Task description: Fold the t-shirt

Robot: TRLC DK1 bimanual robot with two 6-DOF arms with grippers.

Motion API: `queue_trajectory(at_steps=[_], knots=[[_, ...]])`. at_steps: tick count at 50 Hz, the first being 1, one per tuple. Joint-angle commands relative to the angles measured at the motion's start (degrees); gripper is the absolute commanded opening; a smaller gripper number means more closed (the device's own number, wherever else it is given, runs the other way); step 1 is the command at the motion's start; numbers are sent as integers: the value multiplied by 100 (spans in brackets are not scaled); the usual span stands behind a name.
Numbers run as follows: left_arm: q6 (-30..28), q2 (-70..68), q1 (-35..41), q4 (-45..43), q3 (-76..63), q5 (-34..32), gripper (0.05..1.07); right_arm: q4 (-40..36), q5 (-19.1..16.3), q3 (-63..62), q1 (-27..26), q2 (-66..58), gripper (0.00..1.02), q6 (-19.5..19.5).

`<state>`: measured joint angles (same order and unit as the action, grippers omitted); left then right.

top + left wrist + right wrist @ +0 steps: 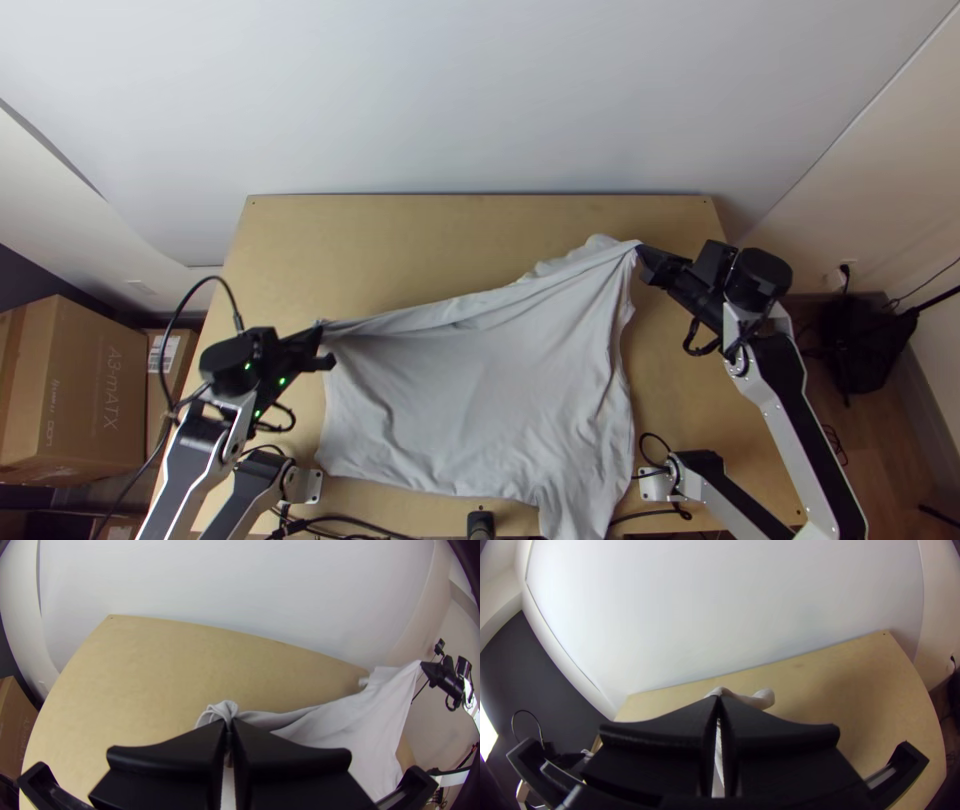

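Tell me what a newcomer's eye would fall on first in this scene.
Probably the big pale t-shirt, stretched across the middle of the wooden table. Next, how it is held: the left gripper pinches one end of its far edge, and the right gripper pinches the other, farther up the top view.

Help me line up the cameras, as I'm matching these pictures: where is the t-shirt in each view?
Top view: the t-shirt spans the middle and near side of the wooden table.
Left wrist view: pinched at the left pincer, stretching to the distant right pincer.
Right wrist view: pinched at the right pincer, a little poking out beyond its tips.
Shared landmark: the table's far edge against the white wall.
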<state>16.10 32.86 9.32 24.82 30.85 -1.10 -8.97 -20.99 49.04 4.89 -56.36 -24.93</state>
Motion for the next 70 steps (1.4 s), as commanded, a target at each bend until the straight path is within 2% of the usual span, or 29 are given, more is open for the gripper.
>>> queue_trajectory(at_steps=[1, 14, 30, 48, 49, 50, 52, 55, 58, 61, 62, 66, 70], knots=[[87, 1082, 35, -847, -9, -39, 8, 651, 60, -122, -181, -411, 2, -109], [429, 4167, -247, -2165, 1230, -39, 8, 1372, 227, 405, -269, -2186, 2, -276], [579, 6602, -510, -2350, 3217, -48, 8, 1187, 491, 1917, -260, -4190, 2, -364], [790, 8096, -414, -2315, 4658, -48, 9, 651, 676, 3745, -278, -5764, 2, -513], [790, 8131, -387, -2297, 4720, -48, 13, 642, 676, 3815, -286, -5808, 5, -522], [781, 8148, -361, -2280, 4781, -48, 22, 607, 693, 3877, -295, -5825, 12, -539], [763, 8192, -308, -2192, 4913, -39, 47, 475, 728, 4000, -313, -5860, 35, -610], [719, 8245, -255, -1955, 5185, -39, 69, 203, 843, 4263, -357, -5913, 63, -619], [728, 8280, -255, -1805, 5467, -39, 90, -157, 851, 4562, -445, -5975, 84, -627], [754, 8307, -264, -1541, 5801, -48, 97, -404, 869, 4791, -524, -5975, 97, -636], [772, 8315, -273, -1462, 5915, -48, 99, -456, 860, 4861, -550, -5975, 99, -627], [851, 8298, -308, -1076, 6310, -48, 101, -992, 860, 5230, -655, -5975, 99, -636], [921, 8236, -343, -645, 6671, -57, 101, -1836, 851, 5511, -726, -5904, 99, -777]])
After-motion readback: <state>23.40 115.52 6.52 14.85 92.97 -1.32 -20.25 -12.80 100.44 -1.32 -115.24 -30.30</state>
